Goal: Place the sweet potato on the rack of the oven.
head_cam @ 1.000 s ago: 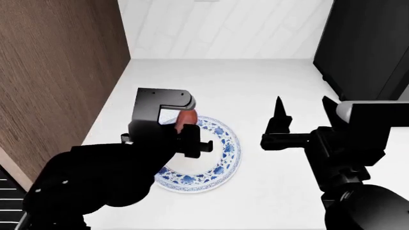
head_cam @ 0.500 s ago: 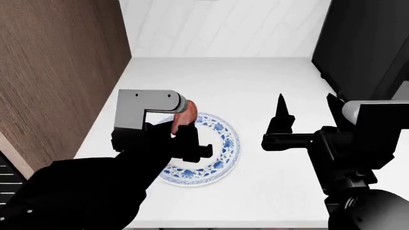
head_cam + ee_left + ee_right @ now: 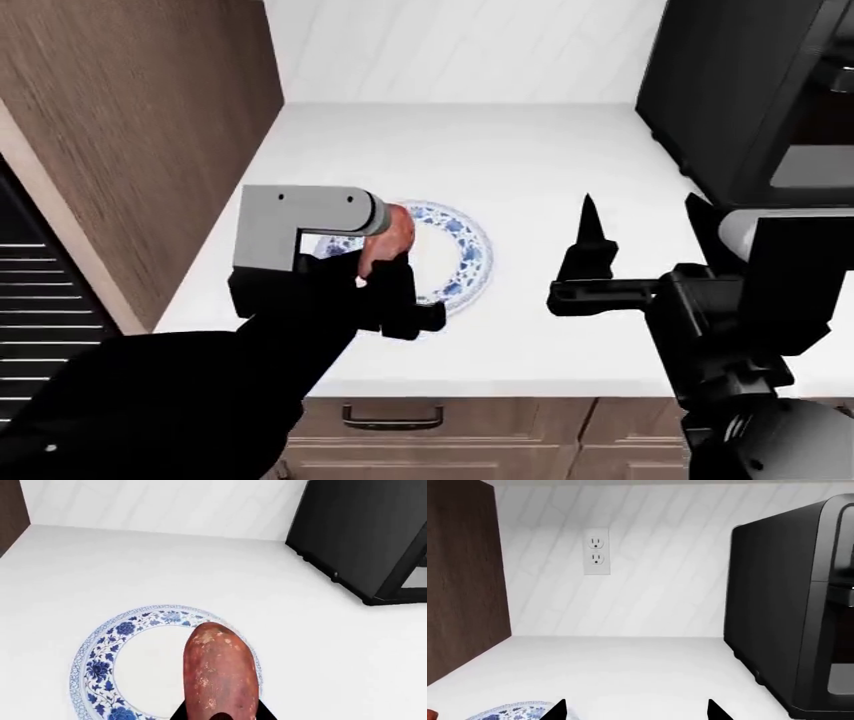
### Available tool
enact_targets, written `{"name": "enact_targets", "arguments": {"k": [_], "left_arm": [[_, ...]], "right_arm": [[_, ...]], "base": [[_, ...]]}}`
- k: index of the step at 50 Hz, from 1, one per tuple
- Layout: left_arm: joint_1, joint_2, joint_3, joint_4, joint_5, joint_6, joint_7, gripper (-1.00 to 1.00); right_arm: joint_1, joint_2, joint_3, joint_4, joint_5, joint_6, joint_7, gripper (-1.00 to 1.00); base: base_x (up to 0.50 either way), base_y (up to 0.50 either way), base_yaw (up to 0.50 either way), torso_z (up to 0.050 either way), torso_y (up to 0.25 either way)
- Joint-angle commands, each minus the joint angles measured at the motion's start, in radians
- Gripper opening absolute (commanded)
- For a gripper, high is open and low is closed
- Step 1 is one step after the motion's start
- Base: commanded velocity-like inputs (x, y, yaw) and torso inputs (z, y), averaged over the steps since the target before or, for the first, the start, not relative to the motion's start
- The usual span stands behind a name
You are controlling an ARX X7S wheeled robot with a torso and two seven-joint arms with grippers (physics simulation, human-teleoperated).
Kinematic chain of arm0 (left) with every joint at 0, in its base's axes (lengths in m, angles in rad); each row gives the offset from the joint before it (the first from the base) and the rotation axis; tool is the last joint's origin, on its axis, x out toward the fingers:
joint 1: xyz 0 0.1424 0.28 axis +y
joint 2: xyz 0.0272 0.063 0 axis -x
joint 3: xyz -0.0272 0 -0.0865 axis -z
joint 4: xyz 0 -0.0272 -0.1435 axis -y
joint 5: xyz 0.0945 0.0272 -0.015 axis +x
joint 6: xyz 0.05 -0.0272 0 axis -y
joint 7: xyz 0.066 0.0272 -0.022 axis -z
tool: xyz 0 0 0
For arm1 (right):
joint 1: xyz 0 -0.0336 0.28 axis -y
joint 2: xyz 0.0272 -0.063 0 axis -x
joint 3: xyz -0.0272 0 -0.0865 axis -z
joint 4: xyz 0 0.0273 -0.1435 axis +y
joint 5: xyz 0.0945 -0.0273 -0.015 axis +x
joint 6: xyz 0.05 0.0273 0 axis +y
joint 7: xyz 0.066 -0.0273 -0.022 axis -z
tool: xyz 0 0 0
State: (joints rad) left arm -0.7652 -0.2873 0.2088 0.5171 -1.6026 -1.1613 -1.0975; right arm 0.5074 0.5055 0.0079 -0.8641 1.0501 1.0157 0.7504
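Reddish sweet potato [image 3: 221, 672] sits clamped in my left claw [image 3: 378, 262], raised off the plate [image 3: 120, 652] for transport; right claw [image 3: 635, 235] gapes empty.

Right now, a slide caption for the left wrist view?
Left gripper holds the sweet potato above the blue-patterned plate.

We see a white bench [image 3: 534, 160] against a white tiled wall [image 3: 654, 570] bearing an outlet [image 3: 596, 550], flanked by a wood-brown cabinet [image 3: 147, 130].
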Motion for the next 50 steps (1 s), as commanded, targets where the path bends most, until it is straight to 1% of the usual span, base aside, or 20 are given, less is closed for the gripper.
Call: {"name": "enact_targets", "arguments": {"k": [1, 19, 50], "left_arm": [[-0.006, -0.005, 0.007, -0.003, -0.005, 0.013, -0.002, -1.00], [-0.014, -0.015, 0.018, 0.003, -0.018, 0.024, -0.017, -1.00], [-0.007, -0.031, 0.038, 0.003, 0.021, 0.047, 0.030, -1.00]], "right_arm": [[0.000, 0.006, -0.002, 0.001, 0.003, -0.004, 0.005, 1.00], [0.007, 0.014, -0.002, -0.001, 0.023, -0.004, 0.018, 1.00], [-0.019, 0.018, -0.029, 0.018, -0.018, -0.045, -0.007, 1.00]], "base": [[-0.23, 0.00, 0.00, 0.000, 0.000], [-0.23, 0.00, 0.00, 0.000, 0.000], [-0.24, 0.00, 0.00, 0.000, 0.000]]}}
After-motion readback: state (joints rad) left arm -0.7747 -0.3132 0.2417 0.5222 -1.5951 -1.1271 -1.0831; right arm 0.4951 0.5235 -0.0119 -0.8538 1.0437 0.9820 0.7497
